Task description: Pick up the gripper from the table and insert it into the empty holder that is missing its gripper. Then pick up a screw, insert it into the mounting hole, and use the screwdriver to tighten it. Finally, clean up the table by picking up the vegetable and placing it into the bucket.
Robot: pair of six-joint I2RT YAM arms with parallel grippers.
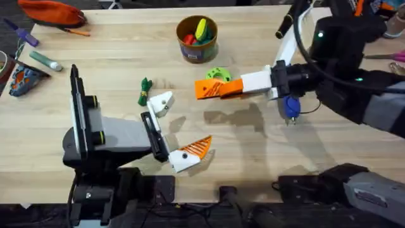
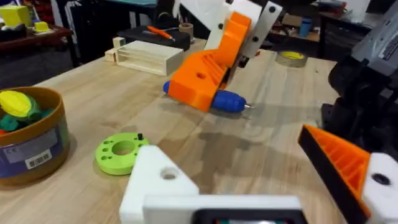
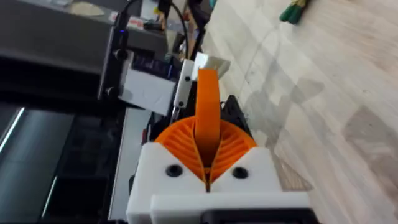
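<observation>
The right tool [image 1: 212,88], at centre frame overhead, is clamped on the orange gripper [image 1: 204,89], whose long axis runs toward frame left; the pads hide only one end of it. The left tool [image 1: 179,132] is spread wide at lower centre, holding nothing: its upper finger is the bare white holder [image 1: 161,103], its lower one carries an orange pad [image 1: 198,147]. The blue screwdriver [image 1: 291,106] lies half hidden under the right arm. The vegetable [image 1: 145,90] lies on the bench [image 1: 266,152] left of the holder, pointing up-frame. The bucket [image 1: 197,39] stands at upper centre.
</observation>
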